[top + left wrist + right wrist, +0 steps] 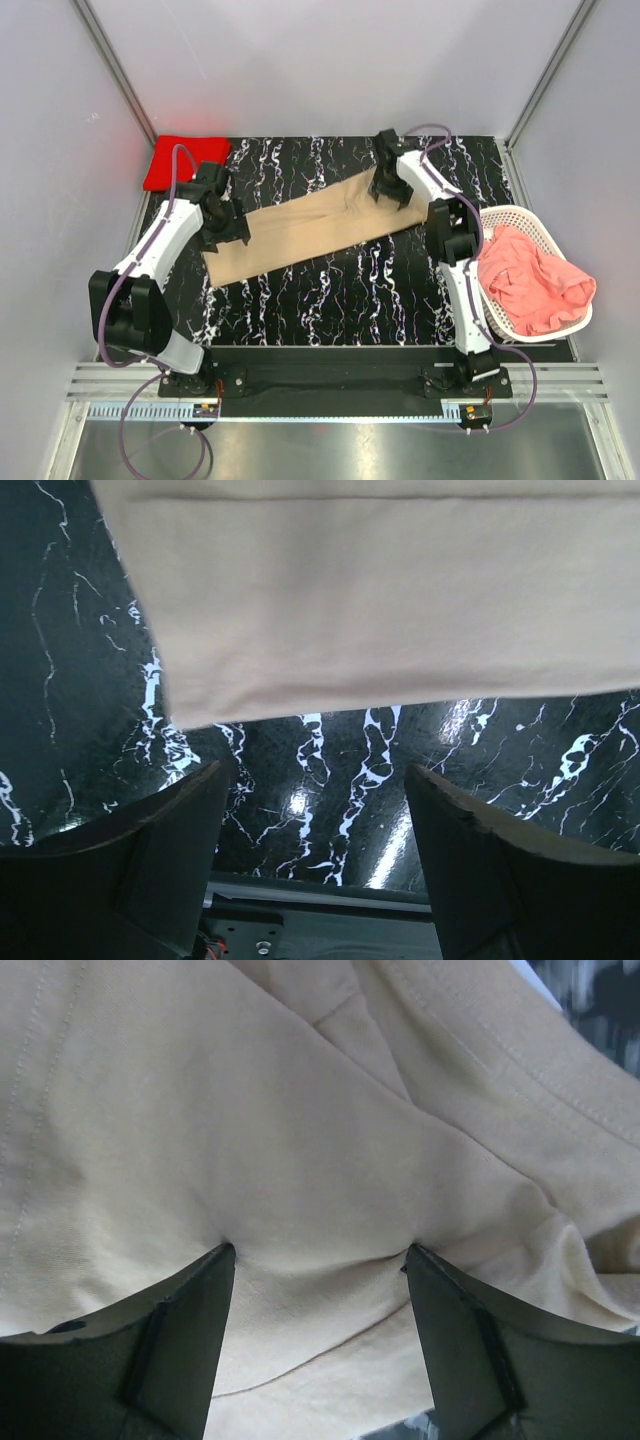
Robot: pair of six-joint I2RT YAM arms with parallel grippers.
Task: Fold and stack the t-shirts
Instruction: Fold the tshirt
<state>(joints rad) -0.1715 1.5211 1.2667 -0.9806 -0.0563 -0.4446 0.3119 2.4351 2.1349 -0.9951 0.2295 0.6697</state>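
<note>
Seemingly mid-fold: the left gripper (318,770) has its fingers spread and empty, with the long tan cloth t-shirt (380,600) lying flat just beyond their tips. The right gripper (318,1252), fingers also spread, presses both tips into the shirt's other end. Next, each likely needs to pinch its end and fold inward.

Lab cell: white walls (330,60), aluminium rails (340,385).

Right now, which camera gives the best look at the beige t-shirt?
The top external view: it alone shows the tan t-shirt end to end, a long strip lying diagonally on the marbled table. The left wrist view catches only one end's edge; the right wrist view only a close-up of wrinkled cloth and seams.
</note>
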